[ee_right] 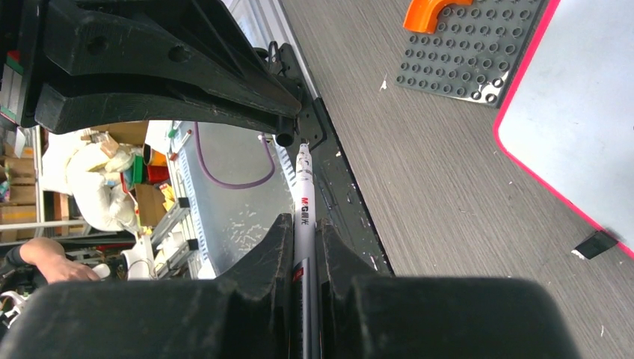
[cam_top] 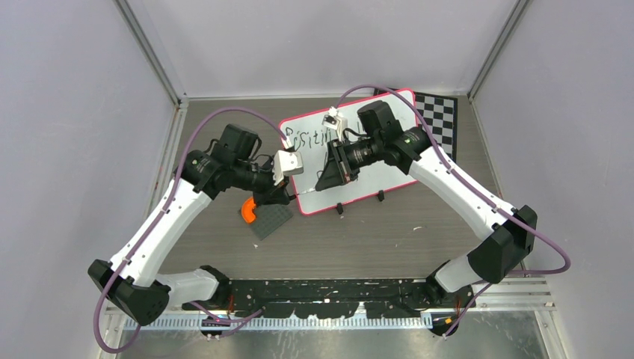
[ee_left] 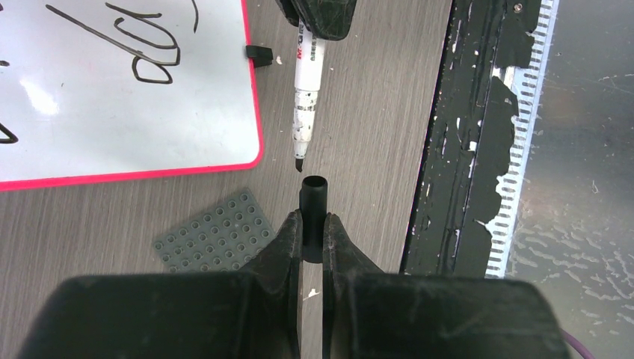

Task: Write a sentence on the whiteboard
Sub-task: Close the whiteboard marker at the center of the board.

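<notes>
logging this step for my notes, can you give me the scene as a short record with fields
left hand: shut on black cap
right hand: shut on marker
marker tip: bare, pointing at the cap's open end, a gap between them
whiteboard: black writing on it
grey studded plate: beside the whiteboard's corner, orange piece at its edge

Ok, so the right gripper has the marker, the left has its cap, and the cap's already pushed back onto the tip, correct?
Not quite: the cap is not on yet. The left wrist view shows a clear gap between its open mouth and the tip of the marker. The rest holds: the right gripper grips the marker and the left gripper grips the cap.
</notes>
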`<state>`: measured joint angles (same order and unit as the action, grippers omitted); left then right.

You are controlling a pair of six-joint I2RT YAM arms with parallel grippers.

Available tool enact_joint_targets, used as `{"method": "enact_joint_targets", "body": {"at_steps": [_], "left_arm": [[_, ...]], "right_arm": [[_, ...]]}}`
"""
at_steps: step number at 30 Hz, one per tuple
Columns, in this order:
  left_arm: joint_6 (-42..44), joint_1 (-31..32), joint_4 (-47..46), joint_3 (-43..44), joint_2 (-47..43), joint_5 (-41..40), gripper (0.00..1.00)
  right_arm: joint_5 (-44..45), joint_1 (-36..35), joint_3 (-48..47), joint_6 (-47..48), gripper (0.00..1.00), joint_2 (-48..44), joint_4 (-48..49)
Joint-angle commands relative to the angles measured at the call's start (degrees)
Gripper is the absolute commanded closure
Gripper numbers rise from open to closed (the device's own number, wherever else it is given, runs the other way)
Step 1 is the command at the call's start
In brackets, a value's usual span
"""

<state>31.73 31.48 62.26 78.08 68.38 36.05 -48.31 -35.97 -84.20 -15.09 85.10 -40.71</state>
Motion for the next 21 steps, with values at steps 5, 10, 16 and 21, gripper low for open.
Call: {"method": "enact_joint_targets", "body": {"at_steps": [5,10,16,21], "left_arm": [[-0.27,0.15,-0.25,1.57,0.17,-0.15,1.00],[0.01,0.16,-0.12,1.46,0.27,-0.52,1.00],[0.74,0.16,0.30,1.59,0.48,-0.79,1.00],[0.63,0.15,0.51,1.96,0.69,-0.39,1.00]], "right_arm": [[-1.57,-0.53,-0.32,1.03,1.00,-2.83,0.03],[-2.59,-0.65,-0.57,1.03,1.00,-3.01,-0.06],[-3.48,-0.79,-0.80,1.10,1.00,-3.14,-0.33],[-3.48,-0.94,-0.78,1.43,1.00,-3.11,-0.52]]}}
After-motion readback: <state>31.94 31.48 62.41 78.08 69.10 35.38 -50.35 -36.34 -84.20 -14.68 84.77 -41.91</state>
